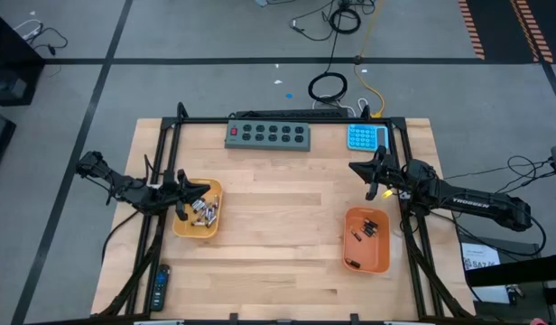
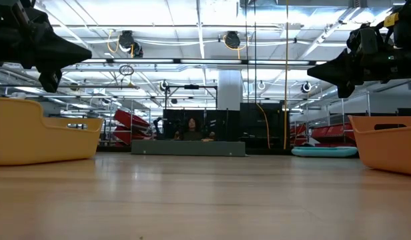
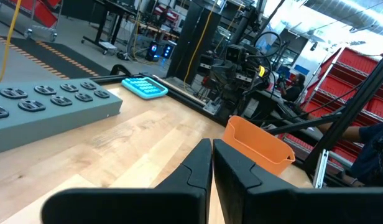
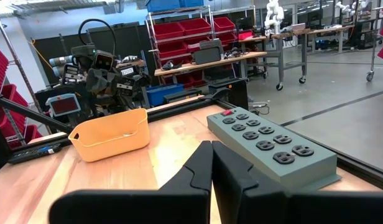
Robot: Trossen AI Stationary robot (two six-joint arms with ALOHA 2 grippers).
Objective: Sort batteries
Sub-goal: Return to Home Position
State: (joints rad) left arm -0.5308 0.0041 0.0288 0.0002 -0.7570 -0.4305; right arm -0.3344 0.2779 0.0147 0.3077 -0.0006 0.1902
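Left gripper (image 3: pixel 212 167): fingers pressed together, nothing held, raised over the rim of the yellow bin (image 1: pixel 180 227). Silvery batteries (image 1: pixel 204 213) are piled inside that bin. Right gripper (image 4: pixel 211 165): likewise closed and empty, raised just beside the orange bin (image 1: pixel 384 257), on the side toward the blue calculator (image 1: pixel 366 137). Black batteries (image 1: pixel 368 229) lie in the orange bin. Grey power strip (image 1: pixel 267 134) sits beside the calculator, well apart from both bins.

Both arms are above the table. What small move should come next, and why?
Probably draw both arms back to rest, with no new pick. The left gripper and right gripper are shut and empty, the silvery batteries lie in the yellow bin, the black batteries in the orange bin, and no loose cell shows on the table.
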